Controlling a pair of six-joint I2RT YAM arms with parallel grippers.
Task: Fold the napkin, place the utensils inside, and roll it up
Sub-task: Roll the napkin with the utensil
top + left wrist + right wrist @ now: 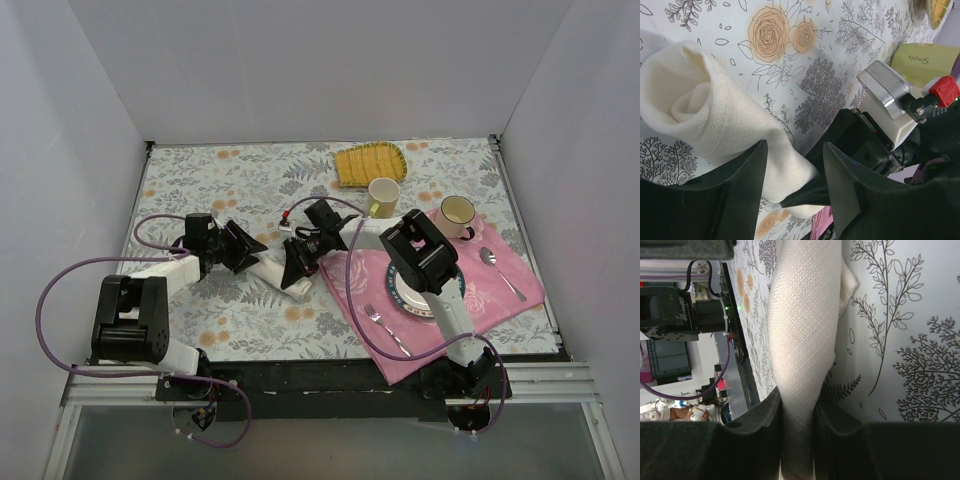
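A rolled cream napkin (277,272) lies near the middle of the floral worktop (250,180). The right gripper (797,401) is clamped on the roll. The left gripper (795,148) has its fingers apart, astride it.

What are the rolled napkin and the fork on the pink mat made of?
Napkin: woven cloth, matte cream. The coarse weave and soft rolled folds show up close. Fork: probably metal, silvery with a slight shine, though too small to be sure.
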